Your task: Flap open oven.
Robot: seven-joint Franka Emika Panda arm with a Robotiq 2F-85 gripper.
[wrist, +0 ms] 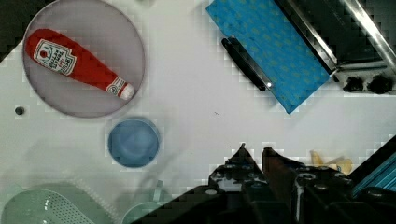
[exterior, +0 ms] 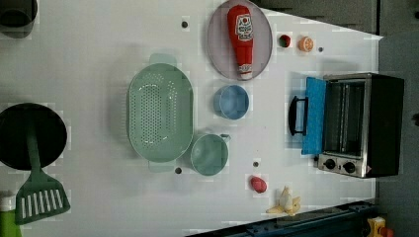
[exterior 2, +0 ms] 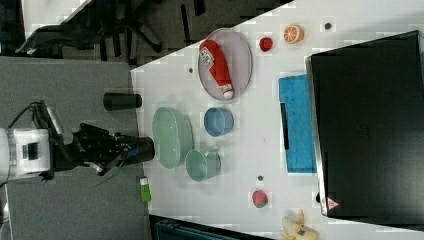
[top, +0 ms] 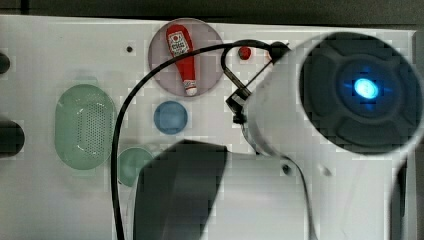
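oven point(exterior: 363, 124) door point(wrist: 268, 56) is already flapped down flat on the table, sitting well clear of the gripper point(wrist: 254, 154), which holds nothing with fingers nearly together. Blue bowl point(wrist: 134, 142) is off to one side of it, oven to the other

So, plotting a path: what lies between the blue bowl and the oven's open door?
In the left view, only bare white table separates the blue bowl from the oven door's handle.

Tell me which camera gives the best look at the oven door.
The left view: the oven shows whole, its blue door folded down, handle and cavity visible. The wrist view crops the oven; the right view sees the door from above beside the black top.
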